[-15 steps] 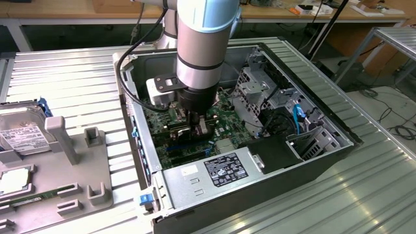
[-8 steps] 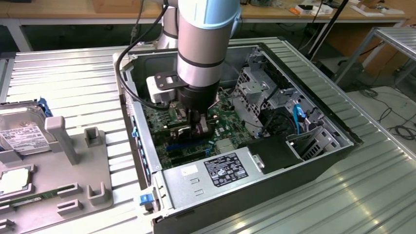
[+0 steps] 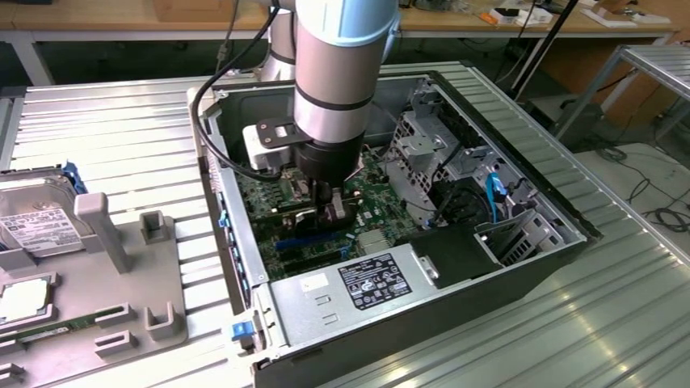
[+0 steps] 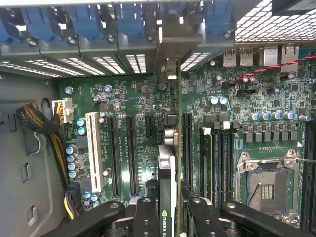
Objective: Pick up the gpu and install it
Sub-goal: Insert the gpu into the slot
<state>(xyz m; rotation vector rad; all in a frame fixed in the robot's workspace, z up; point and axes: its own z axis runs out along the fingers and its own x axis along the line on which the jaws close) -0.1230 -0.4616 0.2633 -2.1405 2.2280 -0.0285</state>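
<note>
My gripper (image 3: 336,204) reaches down into the open computer case (image 3: 539,267), over the green motherboard (image 4: 143,98). It is opening around the gpu (image 4: 167,170), which I see edge-on in the wrist view between the two black fingers (image 4: 145,217). The card's silver end bracket (image 4: 170,44) sits against the case's rear slot openings. The card stands over the row of long black expansion slots (image 4: 186,148); I cannot tell if its edge is in one. In the exterior view the gpu (image 3: 305,218) is a dark strip under the gripper.
A power supply (image 3: 356,287) fills the case's near end and a drive cage (image 3: 518,234) with a blue cable (image 3: 496,194) stands at the exterior view's right. The CPU socket (image 4: 264,182) and a cable bundle (image 4: 34,121) flank the slots. A grey parts holder (image 3: 129,267) carries a hard drive (image 3: 32,218).
</note>
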